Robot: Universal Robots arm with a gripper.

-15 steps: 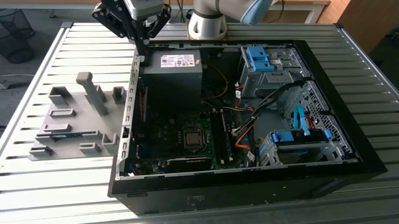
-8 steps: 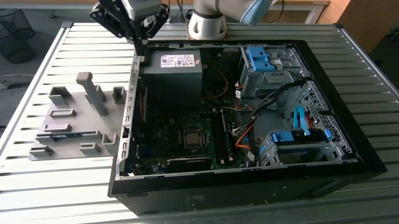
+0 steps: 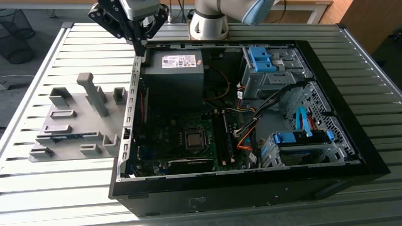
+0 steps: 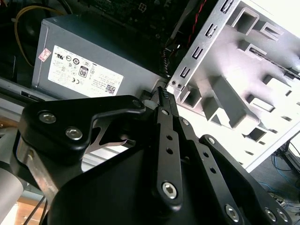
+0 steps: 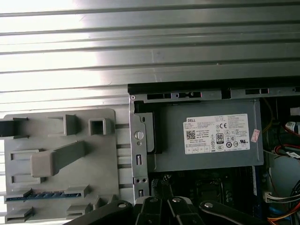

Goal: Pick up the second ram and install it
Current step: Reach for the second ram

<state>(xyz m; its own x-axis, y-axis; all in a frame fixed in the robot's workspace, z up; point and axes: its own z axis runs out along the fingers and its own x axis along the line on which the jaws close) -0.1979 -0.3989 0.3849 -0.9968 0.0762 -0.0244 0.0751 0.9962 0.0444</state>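
— What is closest to us?

— The worktop (image 3: 56, 197), made of long silver strips. On it lies one big black computer case (image 3: 251, 200) with its side open.

— What is in the case?

— At the near end there is one blue drive cage (image 3: 301, 138). Next to it is one dark board (image 3: 182, 141) with a bunch of wires. Further back there is another blue drive cage (image 3: 261, 59), so that makes two. Beside that one sits one grey power box (image 3: 172, 66) with one white sticker (image 3: 178, 61).

— Where is the second ram (image 3: 66, 137)?

— It is not in the case. It sits in a slot of the one grey holder (image 3: 78, 123), which lies on the worktop just beside the case, on the exterior view's left. I count one bluish-green stick there, toward the holder's near end. You can see the stick in the first wrist view too (image 5: 40, 196). One tall grey post (image 3: 94, 96) stands up further back on the holder.

— And the jaws?

— They hang in the air at the far end, over the case wall next to the grey power box. They look pressed together with nothing in them. They are well apart from the second ram and touch nothing.

— What is farthest away?

— The foot of the one arm (image 3: 210, 23), standing behind the case.
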